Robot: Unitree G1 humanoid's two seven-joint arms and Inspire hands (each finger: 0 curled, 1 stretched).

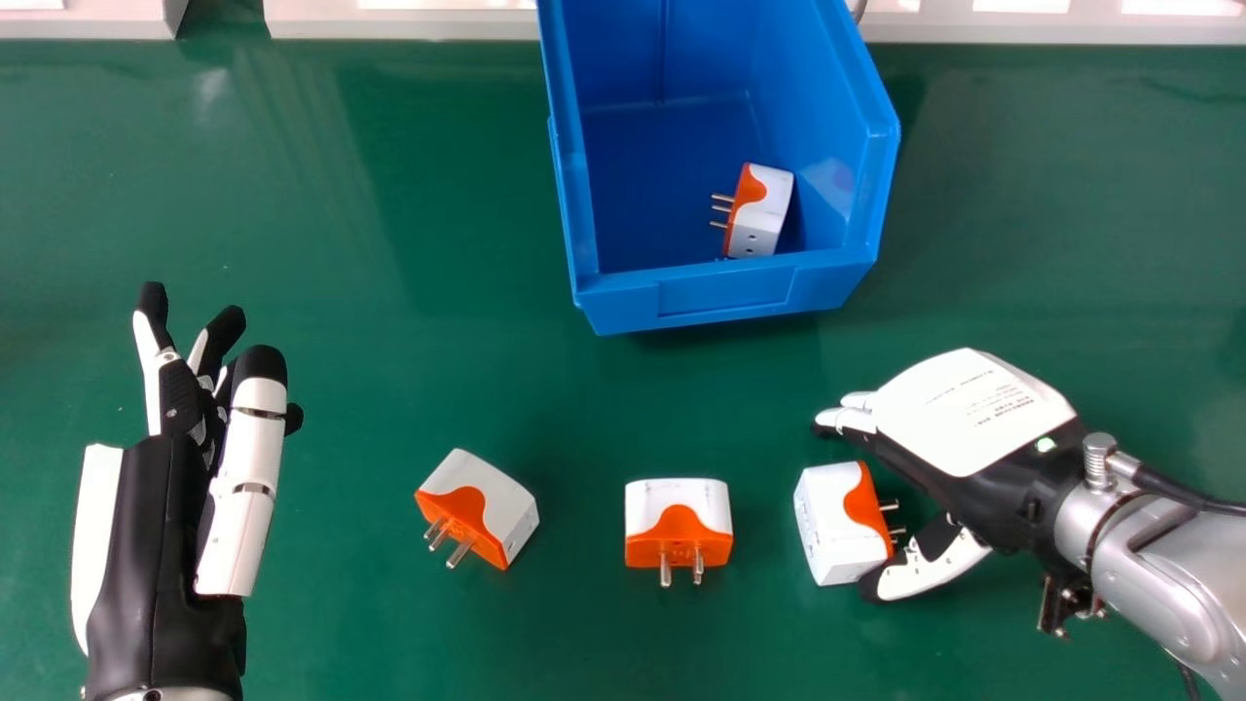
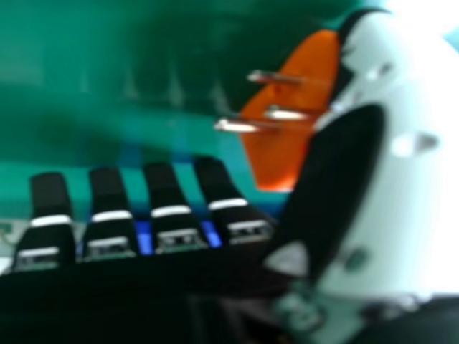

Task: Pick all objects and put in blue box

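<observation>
In the head view my right hand [image 1: 973, 414] is beside the rightmost orange and white plug adapter [image 1: 829, 526], its thumb close to the adapter's near end; contact cannot be told. In the right hand view the fingers of my right hand [image 2: 168, 208] are straight, and the adapter [image 2: 290, 115] shows its prongs near the thumb. A middle adapter [image 1: 678, 506] and a left adapter [image 1: 501, 501] stand on the table. Another adapter [image 1: 769, 209] lies inside the blue box [image 1: 725, 292]. My left hand [image 1: 243, 467] is open at the left, away from the adapters.
The green table [image 1: 389, 370] spreads between the blue box and the row of adapters. A pale ledge [image 1: 409, 27] runs along the table's far edge behind the box.
</observation>
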